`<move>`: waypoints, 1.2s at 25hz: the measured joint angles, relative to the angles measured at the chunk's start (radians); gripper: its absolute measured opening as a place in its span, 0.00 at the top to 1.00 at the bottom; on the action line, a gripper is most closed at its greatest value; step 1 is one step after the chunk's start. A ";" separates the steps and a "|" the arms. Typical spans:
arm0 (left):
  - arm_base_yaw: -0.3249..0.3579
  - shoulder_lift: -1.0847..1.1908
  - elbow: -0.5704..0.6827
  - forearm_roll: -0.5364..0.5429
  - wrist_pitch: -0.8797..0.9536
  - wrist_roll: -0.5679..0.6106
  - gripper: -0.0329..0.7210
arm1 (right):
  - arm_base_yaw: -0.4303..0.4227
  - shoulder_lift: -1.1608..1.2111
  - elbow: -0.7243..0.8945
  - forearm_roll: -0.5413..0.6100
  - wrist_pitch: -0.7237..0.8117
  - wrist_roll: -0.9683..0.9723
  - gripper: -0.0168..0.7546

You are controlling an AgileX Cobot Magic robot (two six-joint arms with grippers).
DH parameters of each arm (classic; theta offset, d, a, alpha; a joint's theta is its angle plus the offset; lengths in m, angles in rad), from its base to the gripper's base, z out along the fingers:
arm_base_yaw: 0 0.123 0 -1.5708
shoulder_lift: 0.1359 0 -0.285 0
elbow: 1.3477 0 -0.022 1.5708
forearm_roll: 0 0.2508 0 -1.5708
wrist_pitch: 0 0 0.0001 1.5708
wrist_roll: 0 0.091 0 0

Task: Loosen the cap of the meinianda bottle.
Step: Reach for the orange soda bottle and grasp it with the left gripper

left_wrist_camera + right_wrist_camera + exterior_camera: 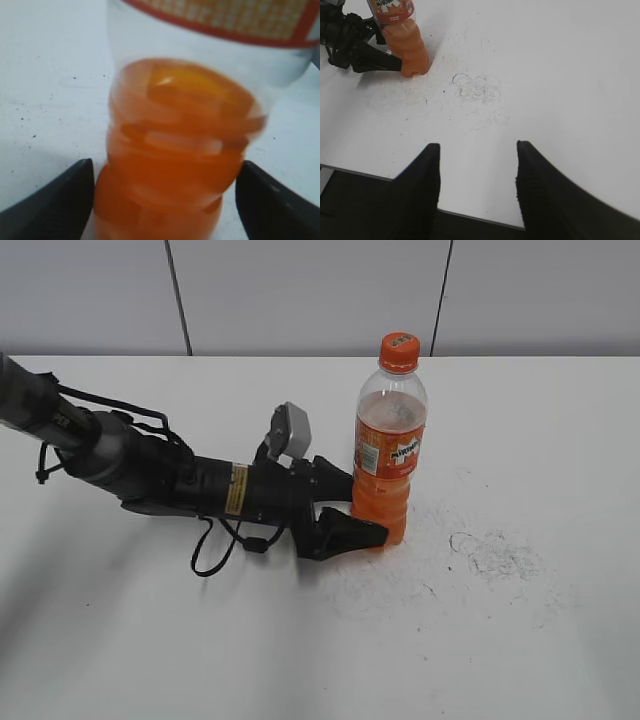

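The meinianda bottle [390, 455] stands upright on the white table, with orange drink inside and an orange label. Its orange cap [399, 348] sits on top. My left gripper [367, 506] lies low along the table from the left. Its open jaws straddle the bottle's ribbed lower body, one finger on each side. In the left wrist view the bottle [180, 150] fills the frame between the jaws [165, 200], with thin gaps showing. My right gripper [478, 150] is open and empty over the table's front edge. It is out of the exterior view. The bottle also shows far off in the right wrist view [407, 42].
Dark scuff marks [495, 550] lie on the table to the right of the bottle; they also show in the right wrist view [477, 90]. The table's front edge [370, 175] runs just under my right gripper. A grey wall stands behind the table.
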 joint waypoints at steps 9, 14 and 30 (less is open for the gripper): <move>-0.032 0.021 -0.057 -0.005 0.014 0.000 0.05 | 0.000 0.000 0.000 0.000 0.000 0.000 0.50; -0.037 0.056 -0.087 -0.007 -0.004 0.000 0.06 | 0.000 0.000 0.000 0.000 0.000 0.000 0.50; -0.037 0.058 -0.090 -0.008 -0.011 0.002 0.21 | 0.000 0.000 0.000 0.000 0.000 0.000 0.50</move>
